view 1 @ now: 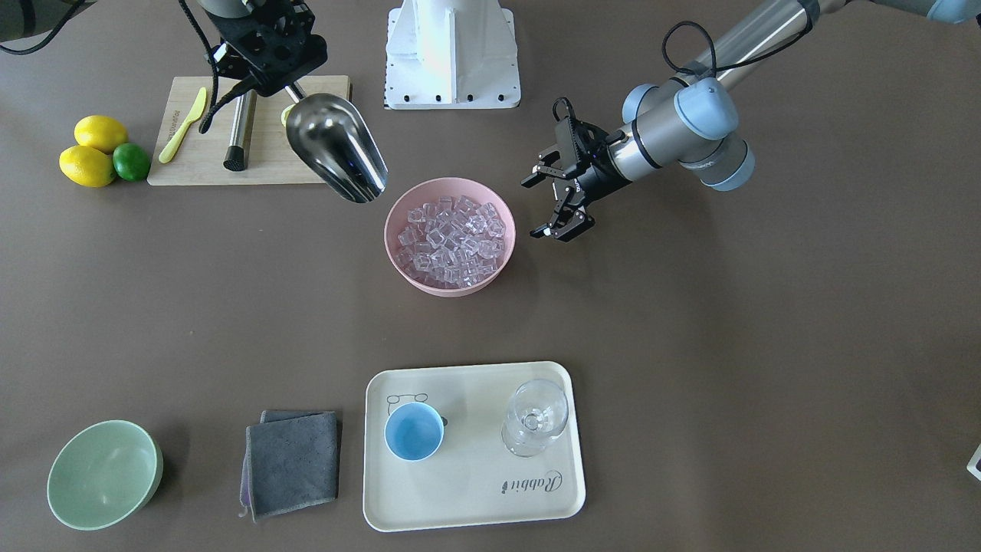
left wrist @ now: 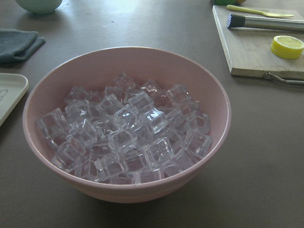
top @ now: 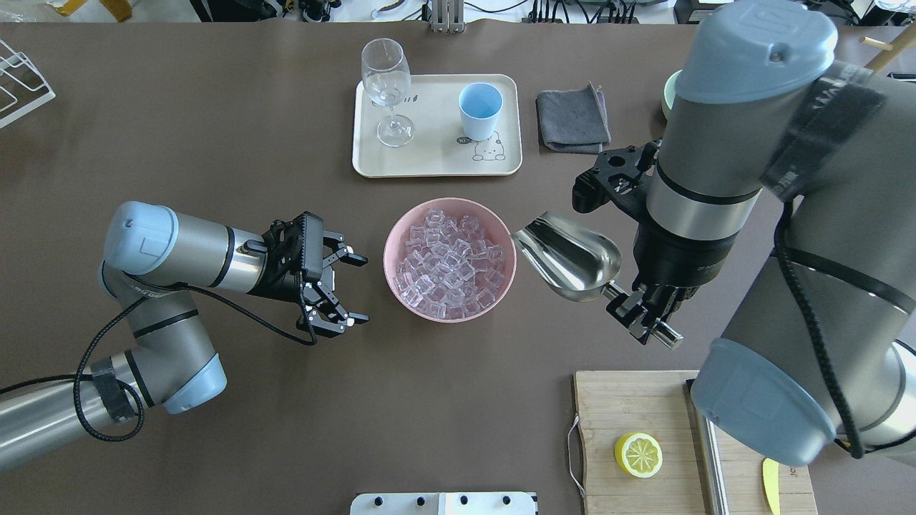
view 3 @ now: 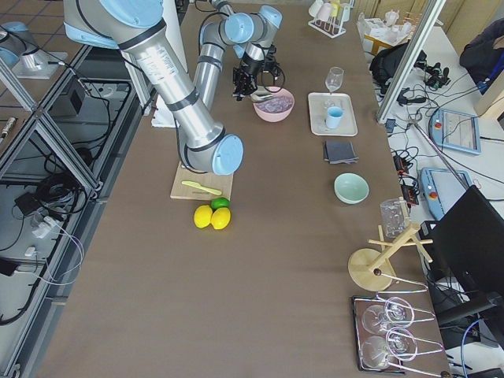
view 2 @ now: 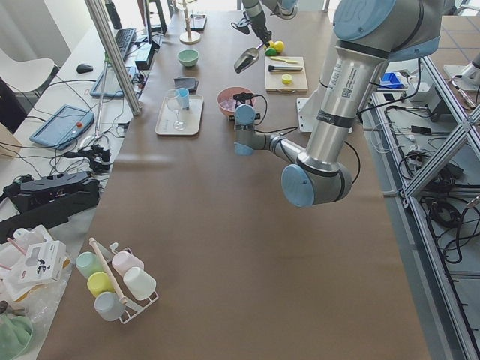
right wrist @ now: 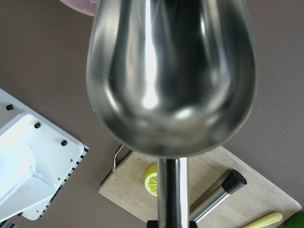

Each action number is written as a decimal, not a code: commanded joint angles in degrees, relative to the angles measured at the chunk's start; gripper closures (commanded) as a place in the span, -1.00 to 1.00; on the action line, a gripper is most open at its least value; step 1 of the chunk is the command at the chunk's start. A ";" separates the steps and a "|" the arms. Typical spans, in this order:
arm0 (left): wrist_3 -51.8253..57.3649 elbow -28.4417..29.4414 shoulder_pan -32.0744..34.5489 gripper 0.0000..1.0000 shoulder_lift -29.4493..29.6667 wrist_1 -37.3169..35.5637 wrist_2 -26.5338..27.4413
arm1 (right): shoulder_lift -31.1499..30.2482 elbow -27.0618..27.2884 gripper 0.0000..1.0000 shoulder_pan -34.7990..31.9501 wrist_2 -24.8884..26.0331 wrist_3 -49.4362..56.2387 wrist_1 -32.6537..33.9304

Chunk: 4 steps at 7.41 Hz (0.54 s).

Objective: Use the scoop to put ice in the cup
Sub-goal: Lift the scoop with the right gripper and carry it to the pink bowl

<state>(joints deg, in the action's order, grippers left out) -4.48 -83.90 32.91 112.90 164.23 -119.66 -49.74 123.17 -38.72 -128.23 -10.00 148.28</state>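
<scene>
The ice is a heap of clear cubes that fills a pink bowl at the table's middle; it also shows in the left wrist view. The light-blue cup stands empty on a cream tray. My right gripper is shut on the handle of the steel scoop. It holds the scoop empty in the air, just right of the bowl, mouth toward it. My left gripper is open and empty just left of the bowl.
A wine glass stands on the tray beside the cup. A grey cloth and a pale green bowl lie past the tray. A cutting board holds a lemon half and a steel rod.
</scene>
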 commanded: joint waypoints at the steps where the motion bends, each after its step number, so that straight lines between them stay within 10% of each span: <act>1: 0.08 0.49 -0.04 -0.96 -0.48 6.71 2.94 | 9.19 -7.92 1.00 1.80 4.11 13.30 12.00; 4: 0.26 1.97 0.05 -0.96 -1.45 10.39 2.68 | 13.76 -17.22 1.00 2.95 10.08 25.15 16.66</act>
<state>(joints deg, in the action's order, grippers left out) -4.29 -83.38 32.87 112.00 171.89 -116.88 -39.23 111.80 -36.13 -122.04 7.28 161.44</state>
